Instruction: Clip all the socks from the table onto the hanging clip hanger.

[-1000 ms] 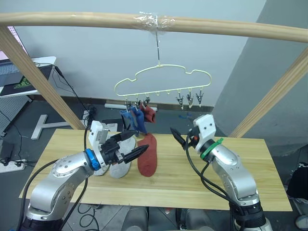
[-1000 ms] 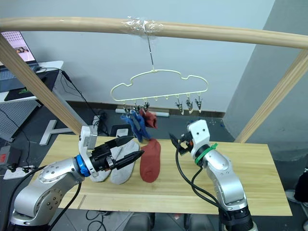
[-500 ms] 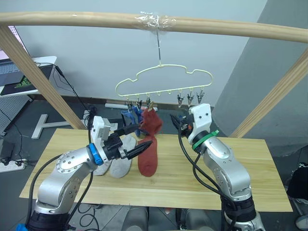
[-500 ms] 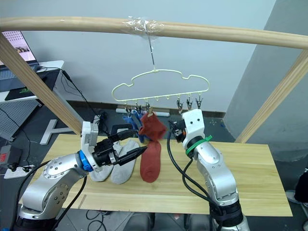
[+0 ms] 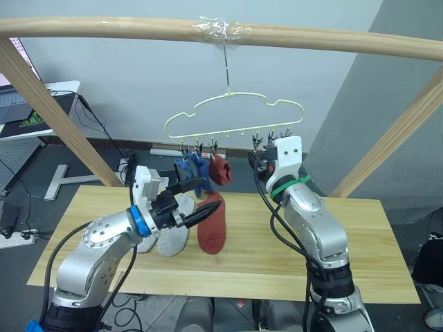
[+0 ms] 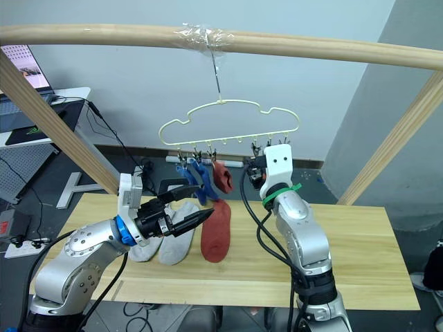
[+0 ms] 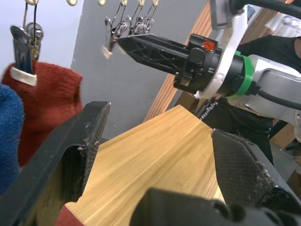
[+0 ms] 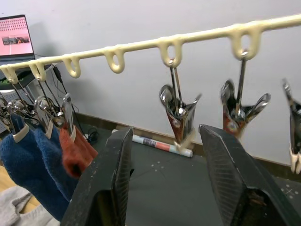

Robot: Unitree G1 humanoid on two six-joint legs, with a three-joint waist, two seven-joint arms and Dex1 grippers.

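Hanging from the wooden bar (image 5: 208, 31), the clip hanger (image 5: 235, 117) carried two blue socks (image 5: 192, 169) and one rust red sock (image 5: 220, 169) on its three clips nearest the left tool. The right tool (image 6: 253, 166) was raised to the row of clips, its fingers partly open and holding nothing; in the right wrist view an empty metal clip (image 8: 180, 115) hung between the two fingers (image 8: 108, 183), with two more empty clips beyond it.

The left tool (image 5: 206, 197) hovered above the table (image 5: 374, 242), just below the hung socks, its fingers wide apart and empty. A second rust red sock (image 5: 211, 225) lay flat on the table directly under the left tool's fingertips, and the two light grey socks (image 5: 169, 232) lay side by side just beside it, partly hidden behind that tool's wrist.
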